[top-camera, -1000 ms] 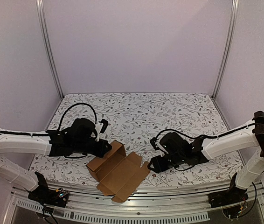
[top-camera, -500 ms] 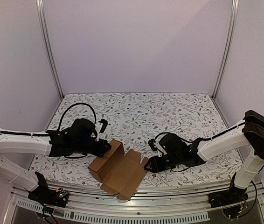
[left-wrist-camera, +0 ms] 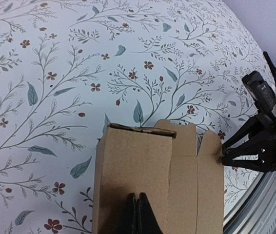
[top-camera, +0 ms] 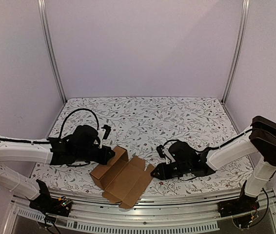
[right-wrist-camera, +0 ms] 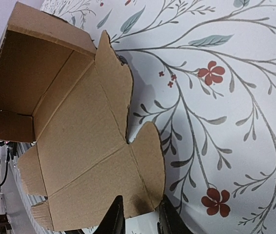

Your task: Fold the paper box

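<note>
The paper box [top-camera: 123, 178] is a brown die-cut sheet lying half unfolded near the table's front edge, with one wall raised at its left end. My left gripper [top-camera: 109, 155] is at that raised wall. In the left wrist view its fingertips [left-wrist-camera: 137, 196] are pressed together against the brown panel [left-wrist-camera: 177, 180], with no cardboard showing between them. My right gripper [top-camera: 153, 171] is at the sheet's right edge. In the right wrist view its jaws [right-wrist-camera: 140, 196] stand a little apart on either side of a rounded flap of the box [right-wrist-camera: 79, 131].
The floral tablecloth [top-camera: 177, 117] covers the table. A metal rail [top-camera: 177, 222] runs along the front edge, just below the box's lower corner. Grey walls and two upright posts [top-camera: 50, 53] close in the back and sides.
My right gripper has slid left onto the box's right flap and its jaws have narrowed. The sheet's right side has shifted slightly to the left. The left arm has stayed put.
</note>
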Controlling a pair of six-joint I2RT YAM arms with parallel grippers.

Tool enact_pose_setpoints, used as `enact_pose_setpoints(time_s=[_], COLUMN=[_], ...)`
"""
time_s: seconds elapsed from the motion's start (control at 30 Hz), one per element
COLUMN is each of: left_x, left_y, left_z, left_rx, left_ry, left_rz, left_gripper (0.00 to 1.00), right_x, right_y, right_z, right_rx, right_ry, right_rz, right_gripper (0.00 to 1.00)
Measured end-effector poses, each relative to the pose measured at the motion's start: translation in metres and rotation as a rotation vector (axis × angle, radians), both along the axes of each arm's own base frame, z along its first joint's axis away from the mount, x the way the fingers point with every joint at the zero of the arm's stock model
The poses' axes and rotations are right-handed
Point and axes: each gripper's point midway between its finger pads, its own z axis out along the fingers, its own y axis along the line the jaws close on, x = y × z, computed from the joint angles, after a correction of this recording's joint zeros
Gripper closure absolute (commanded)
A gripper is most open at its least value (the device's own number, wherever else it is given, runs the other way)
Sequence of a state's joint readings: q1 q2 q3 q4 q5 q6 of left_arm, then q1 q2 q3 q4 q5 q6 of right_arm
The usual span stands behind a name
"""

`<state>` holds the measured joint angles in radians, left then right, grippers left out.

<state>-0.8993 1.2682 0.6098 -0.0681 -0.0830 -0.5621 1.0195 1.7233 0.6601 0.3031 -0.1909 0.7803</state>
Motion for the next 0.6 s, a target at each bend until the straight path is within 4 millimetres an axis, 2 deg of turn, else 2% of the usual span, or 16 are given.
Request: enact_pose_setpoints(time_s=[0.23, 0.37, 0.6], left_x=[0.001, 0.001, 0.002], left_y=[0.001, 0.002, 0.004], left_z=[0.0, -0.001, 0.0], left_rx=[-0.002, 0.001, 0.002], left_ry=[0.001, 0.0, -0.006], left_rz=[0.008, 0.012, 0.02], left_gripper=[1.0, 1.0, 1.0], right_x=[0.007, 0.009, 0.014], right_y=[0.01, 0.012, 0.02], right_z=[0.008, 0.0, 0.001], right_rx=[0.127, 0.19, 0.311], right_ry=[0.003, 0.033, 0.067], right_rz=[-0.065, -0.109, -0.164], right_gripper=[0.76, 0.76, 0.75])
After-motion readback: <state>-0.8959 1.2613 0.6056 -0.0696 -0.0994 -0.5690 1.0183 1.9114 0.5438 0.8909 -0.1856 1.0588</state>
